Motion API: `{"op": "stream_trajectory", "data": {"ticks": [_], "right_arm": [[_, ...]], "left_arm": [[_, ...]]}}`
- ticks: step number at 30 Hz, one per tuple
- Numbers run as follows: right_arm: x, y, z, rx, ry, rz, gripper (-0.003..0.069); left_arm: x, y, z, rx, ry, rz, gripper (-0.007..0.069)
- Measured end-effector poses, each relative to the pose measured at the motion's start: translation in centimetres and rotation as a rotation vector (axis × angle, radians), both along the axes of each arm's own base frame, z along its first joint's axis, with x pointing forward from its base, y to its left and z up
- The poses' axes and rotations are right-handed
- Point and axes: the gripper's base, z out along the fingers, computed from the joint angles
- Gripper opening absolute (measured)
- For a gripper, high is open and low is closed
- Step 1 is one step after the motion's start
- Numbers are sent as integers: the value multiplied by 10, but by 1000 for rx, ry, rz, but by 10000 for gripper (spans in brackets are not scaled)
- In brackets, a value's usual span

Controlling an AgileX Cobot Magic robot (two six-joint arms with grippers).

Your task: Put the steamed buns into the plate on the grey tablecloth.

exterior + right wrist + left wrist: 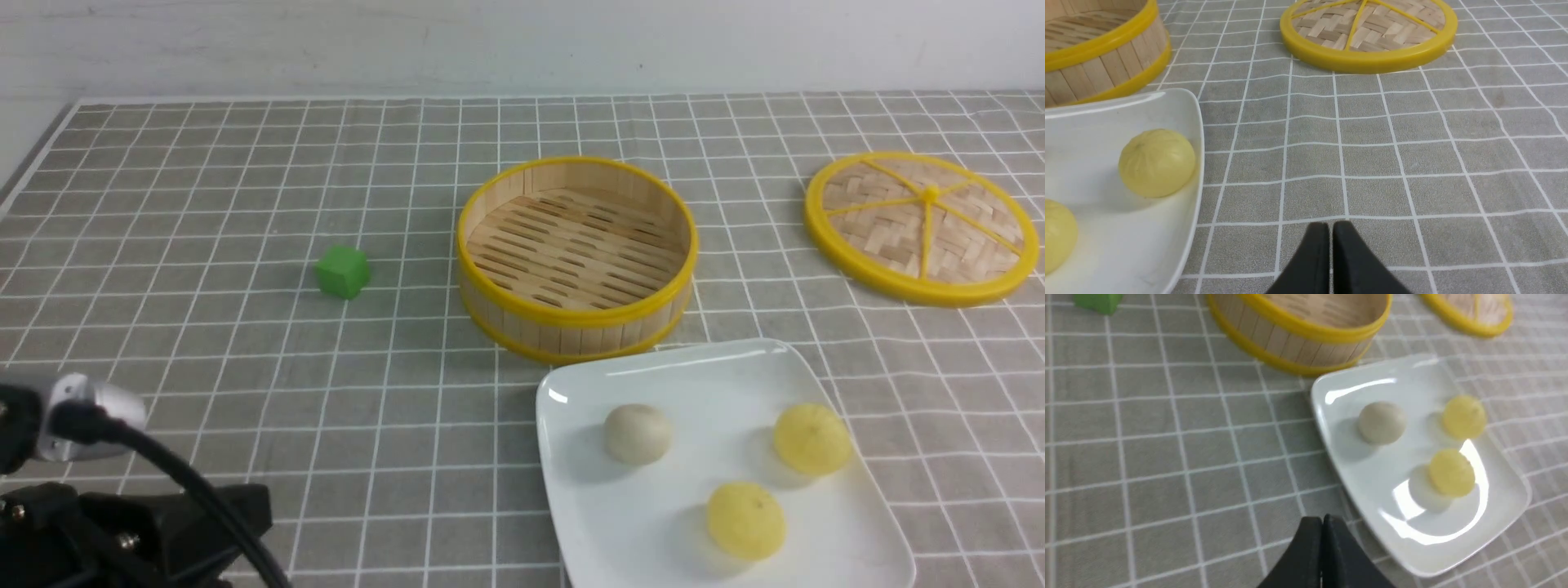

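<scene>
Grippers come first, nearest to us: the left gripper [1323,522] has its fingertips together, narrow and holding nothing, and the right gripper [1331,228] is nearly closed, with a thin slit between its tips and nothing in it. We see part of the left arm [122,523] at the near left in the front view, while the right arm is out of that view

Just ahead of us, right of the middle, we have the white plate [637,523] lying on the grey tablecloth [408,490]. All three buns rest in it, apart from one another: nearest is one yellow bun [745,520], then a second yellow bun [812,438] by the right-hand rim, and the beige bun [638,434] toward the far left corner

Beyond the plate, close by its far left corner, we find the round bamboo steamer [575,335], yellow-edged, its slatted floor bare. Well to the left of it sits a green cube [343,271]. Farther off on the right we see the woven lid [922,224], lying flat with its yellow spokes up, and past the cloth's far edge we look at a pale wall [522,45]
</scene>
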Motion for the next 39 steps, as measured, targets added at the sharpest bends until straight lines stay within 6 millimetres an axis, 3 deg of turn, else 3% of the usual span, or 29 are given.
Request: {"op": "stream_trajectory", "data": {"ticks": [12,21,29,32,39], "right_arm": [[0,0,0,0,0,0,48],[0,0,0,0,0,0,59],[0,0,0,0,0,-2,71],[0,0,0,0,0,-3,76],[0,0,0,0,0,-3,87]], "left_arm": [[2,-1,-20,-51,-18,13,36],[3,4,-21,77,-98,2,45],[-13,39,-25,193,-172,207,54],[-19,48,-36,238,-215,265,55],[-33,64,-93,286,-224,484,62]]}}
